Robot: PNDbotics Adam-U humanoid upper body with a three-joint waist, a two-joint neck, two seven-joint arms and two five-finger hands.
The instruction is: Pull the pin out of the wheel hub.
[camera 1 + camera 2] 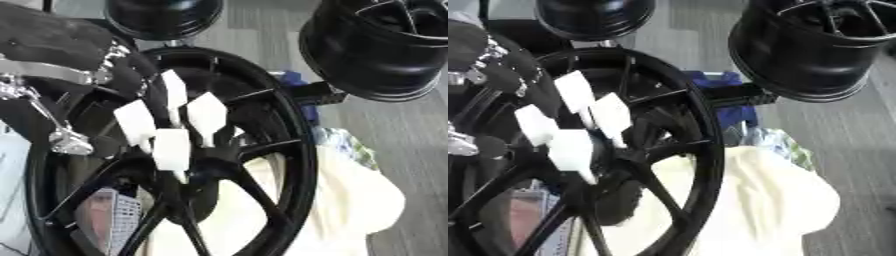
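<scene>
Grey floor, striped in lighter and darker bands, runs behind everything. Two more black rims stand at the far side: a small one (164, 17) top centre, a larger barrel-shaped one (381, 47) top right, glossy, with thin spokes showing in its mouth.

Wheel hub (262, 150): a large gloss-black alloy wheel, filling the middle and left of both views. Round rim, slim paired spokes running in to a dark centre. Through the spokes shows a pale cream cloth (350, 200), soft and rumpled, bunched to the right and below the wheel. Blue item (724, 82) behind the rim, shape unclear. A grey-and-pink mesh patch (109, 220) shows through the lower-left spokes.

Left hand (171, 132) comes in from upper left on a black arm with silver joints. Its fingers are black; they are spread open over the wheel's centre, thumb apart from the others, around the left white-headed pin. Pin itself is visible — one of four with white heads at the hub, but I cannot tell if the fingers have it.
</scene>
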